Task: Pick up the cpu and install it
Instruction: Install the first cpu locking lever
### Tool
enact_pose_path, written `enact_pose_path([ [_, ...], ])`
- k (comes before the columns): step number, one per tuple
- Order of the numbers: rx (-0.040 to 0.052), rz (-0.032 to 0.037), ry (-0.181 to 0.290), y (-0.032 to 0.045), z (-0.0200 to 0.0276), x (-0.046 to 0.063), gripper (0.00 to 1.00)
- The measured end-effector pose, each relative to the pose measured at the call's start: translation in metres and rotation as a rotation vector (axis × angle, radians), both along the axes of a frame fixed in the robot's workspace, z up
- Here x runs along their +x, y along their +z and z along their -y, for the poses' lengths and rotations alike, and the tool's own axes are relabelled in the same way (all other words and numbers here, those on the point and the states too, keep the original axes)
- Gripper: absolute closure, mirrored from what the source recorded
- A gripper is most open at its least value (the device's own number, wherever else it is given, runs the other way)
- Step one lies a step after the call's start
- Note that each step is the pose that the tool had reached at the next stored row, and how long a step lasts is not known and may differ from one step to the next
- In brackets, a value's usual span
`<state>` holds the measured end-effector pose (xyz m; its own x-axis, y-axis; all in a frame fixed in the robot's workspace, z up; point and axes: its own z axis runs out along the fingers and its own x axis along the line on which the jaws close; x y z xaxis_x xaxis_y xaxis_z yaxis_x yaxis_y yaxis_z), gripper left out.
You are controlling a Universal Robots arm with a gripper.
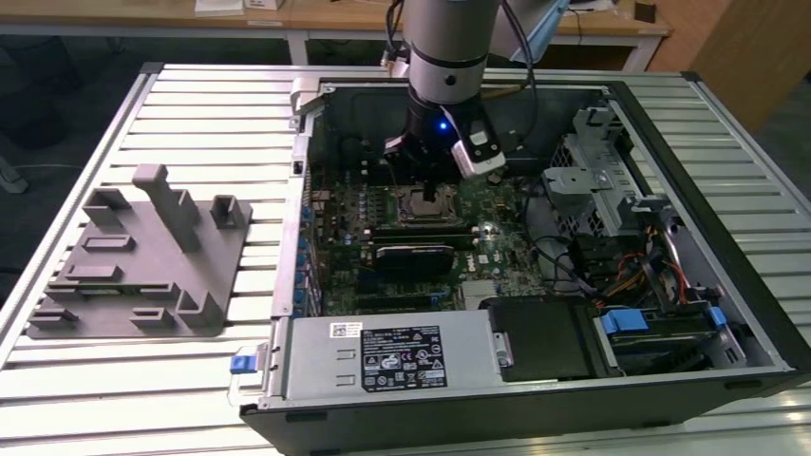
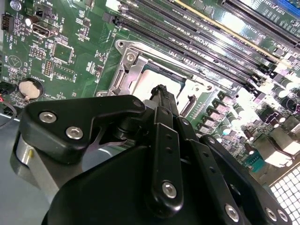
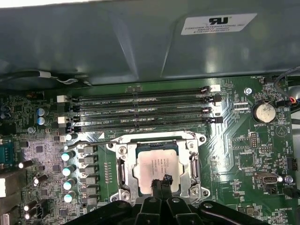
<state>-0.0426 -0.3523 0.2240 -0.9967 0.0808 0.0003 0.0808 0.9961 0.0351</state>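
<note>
Gripper (image 3: 161, 181), fingers pressed together, hovers over the pale silver square cpu (image 3: 154, 164) lying in the metal-edged socket frame (image 3: 123, 168).

The cpu (image 3: 158, 165) has a pale, satin metal top, smooth to the eye. Around it the socket frame (image 3: 123, 164) is bright bare steel that glints at its edges. The motherboard (image 3: 234, 140) is glossy green laminate, and its coin cell (image 3: 263, 112) is polished metal. The gripper (image 2: 161, 91) is black with a dull sheen, set with shiny steel screws. The fixture (image 1: 140, 256) is matt grey plastic, and the table (image 1: 190, 123) is ribbed pale metal. The case wall (image 3: 117, 42) is smooth grey sheet metal.
</note>
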Motion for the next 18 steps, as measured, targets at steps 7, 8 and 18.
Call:
enact_pose_path([
  [7, 0.0001, 0.0003, 0.0, 0.0, 0.0001, -0.005, 0.89],
  [8, 0.0002, 0.0003, 0.0, 0.0, 0.0001, -0.007, 0.89],
  [18, 0.0017, 0.0057, 0.0, 0.0, 0.0001, -0.026, 0.89],
])
